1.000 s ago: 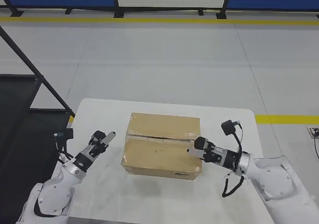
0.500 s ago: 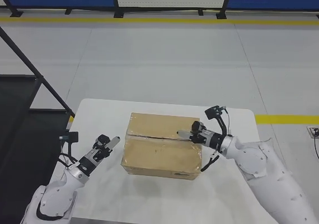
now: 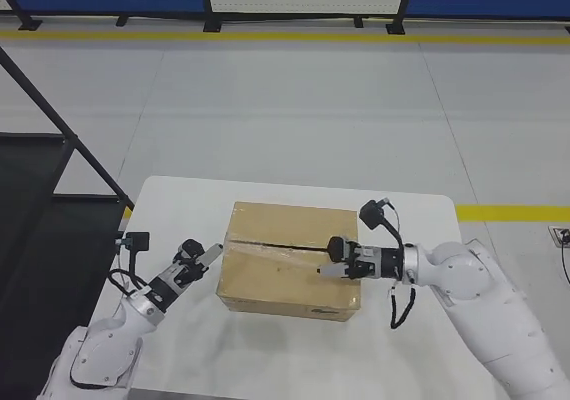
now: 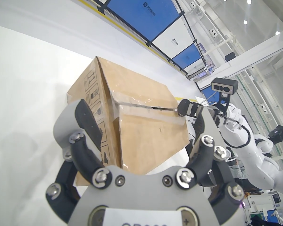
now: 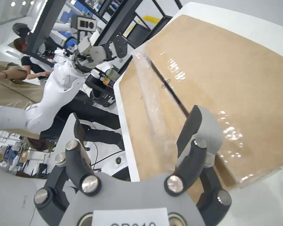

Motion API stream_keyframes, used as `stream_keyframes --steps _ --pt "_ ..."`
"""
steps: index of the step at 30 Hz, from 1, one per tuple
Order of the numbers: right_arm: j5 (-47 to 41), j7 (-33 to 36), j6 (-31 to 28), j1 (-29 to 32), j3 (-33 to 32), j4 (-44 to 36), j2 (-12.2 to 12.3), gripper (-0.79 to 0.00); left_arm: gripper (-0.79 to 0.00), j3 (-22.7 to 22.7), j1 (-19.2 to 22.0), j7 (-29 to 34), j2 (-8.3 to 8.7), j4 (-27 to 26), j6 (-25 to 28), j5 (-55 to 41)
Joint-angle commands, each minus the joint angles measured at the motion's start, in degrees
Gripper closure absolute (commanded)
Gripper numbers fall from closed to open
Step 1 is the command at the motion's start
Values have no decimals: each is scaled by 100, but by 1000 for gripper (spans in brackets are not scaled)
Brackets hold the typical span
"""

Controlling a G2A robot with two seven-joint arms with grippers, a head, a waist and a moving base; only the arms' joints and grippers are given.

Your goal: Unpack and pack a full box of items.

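Cardboard box [image 3: 290, 260], flaps shut, sits centred on the counter [image 3: 285, 350], with glossy clear tape [image 5: 146, 88] along its top seam. Left gripper [image 3: 199, 260] hangs wide open and empty at its left end; right gripper [image 3: 331, 258], equally open and empty, hovers over the seam's right end. Likely stiff, heavy if full, tape slick: hook a flap edge at the seam.

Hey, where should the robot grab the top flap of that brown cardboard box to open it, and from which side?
Probably the flap edge along the taped centre seam of the brown cardboard box, from above at its right end. A dark gap shows there, offering a finger an edge, and the open right gripper sits over it.
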State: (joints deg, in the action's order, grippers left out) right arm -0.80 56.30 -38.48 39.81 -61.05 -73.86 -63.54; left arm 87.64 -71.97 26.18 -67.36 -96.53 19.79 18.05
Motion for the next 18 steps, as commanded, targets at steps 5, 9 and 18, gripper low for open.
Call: stream_keyframes --steps 5,9,18 --pt "-589 652 -278 -77 19 101 43 -785 -785 -52 36 -16 9 43 -13 9" --pt "-712 692 -259 -78 109 -10 85 -785 -785 -100 55 119 19 57 -70 -27" --pt "-619 558 -393 72 178 -276 244 -785 -785 -519 351 1365 29 -20 -509 -887"
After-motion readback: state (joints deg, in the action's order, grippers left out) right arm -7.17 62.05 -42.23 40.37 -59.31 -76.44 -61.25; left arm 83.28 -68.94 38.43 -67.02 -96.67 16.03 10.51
